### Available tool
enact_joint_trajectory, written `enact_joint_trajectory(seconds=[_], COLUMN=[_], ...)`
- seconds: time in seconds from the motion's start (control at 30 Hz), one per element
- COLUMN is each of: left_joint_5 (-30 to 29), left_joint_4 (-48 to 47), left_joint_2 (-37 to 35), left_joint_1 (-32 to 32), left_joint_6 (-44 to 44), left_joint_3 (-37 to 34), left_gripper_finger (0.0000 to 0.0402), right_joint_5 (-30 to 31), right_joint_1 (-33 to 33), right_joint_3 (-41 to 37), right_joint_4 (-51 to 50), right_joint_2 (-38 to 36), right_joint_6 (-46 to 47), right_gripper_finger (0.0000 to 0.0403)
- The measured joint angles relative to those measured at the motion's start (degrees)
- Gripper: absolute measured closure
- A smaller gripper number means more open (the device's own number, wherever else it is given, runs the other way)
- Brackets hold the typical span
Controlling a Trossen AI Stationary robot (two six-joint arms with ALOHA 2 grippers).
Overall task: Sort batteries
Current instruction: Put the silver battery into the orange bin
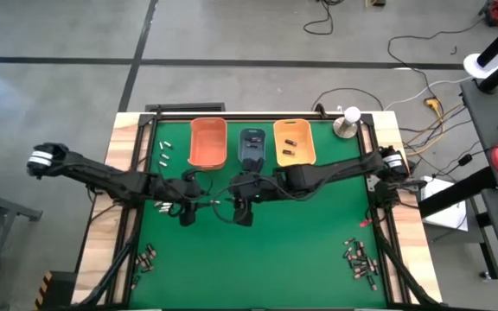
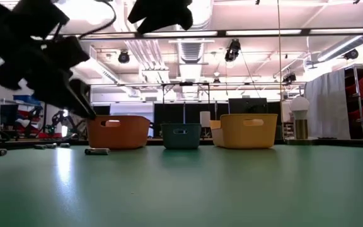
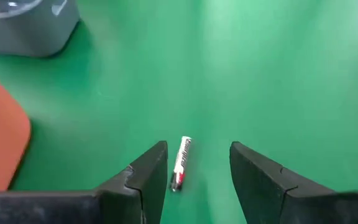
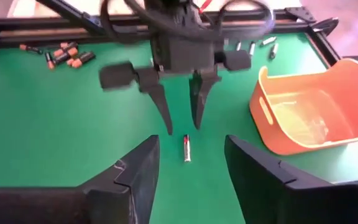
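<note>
Currently left end effector (image 4: 180, 112) released, poised over one battery (image 4: 186, 149) lying on the green table (image 4: 55, 118); right end effector (image 4: 188, 168) released, facing it nearby.

Between the black fingers of the left gripper (image 3: 199, 180) lies a white battery (image 3: 180, 163) with dark lettering and a red end, on the green desk (image 3: 278, 81).

open mat (image 1: 301, 233) ahead, bins (image 1: 207, 142) behind
</note>
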Motion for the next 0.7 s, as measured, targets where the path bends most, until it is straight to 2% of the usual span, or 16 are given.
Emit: enact_joint_trajectory(seconds=[0.13, 0.3, 0.43, 0.7], left_joint_5=[2.55, 2.73, 6.39, 10.27], left_joint_4=[9.81, 11.69, 14.6, 19.03], left_joint_2=[3.8, 9.7, 15.24, 22.9], left_joint_1=[1.31, 3.06, 4.94, 6.22], left_joint_6=[2.57, 6.6, 8.44, 7.34], left_joint_3=[-2.66, -3.42, -3.45, -2.77], left_gripper_finger=[0.025, 0.0257, 0.0269, 0.0305], right_joint_5=[0.46, 0.44, 0.42, 0.41], right_joint_1=[0.68, 1.17, 1.17, 1.17], right_joint_3=[0.0, -0.07, -0.07, -0.07], right_joint_4=[-0.2, -1.57, -1.04, -1.29], right_joint_2=[0.01, 0.56, 0.42, 0.42], right_joint_6=[2.11, 4.73, 5.14, 6.92], right_gripper_finger=[0.0239, 0.0247, 0.0252, 0.0263])
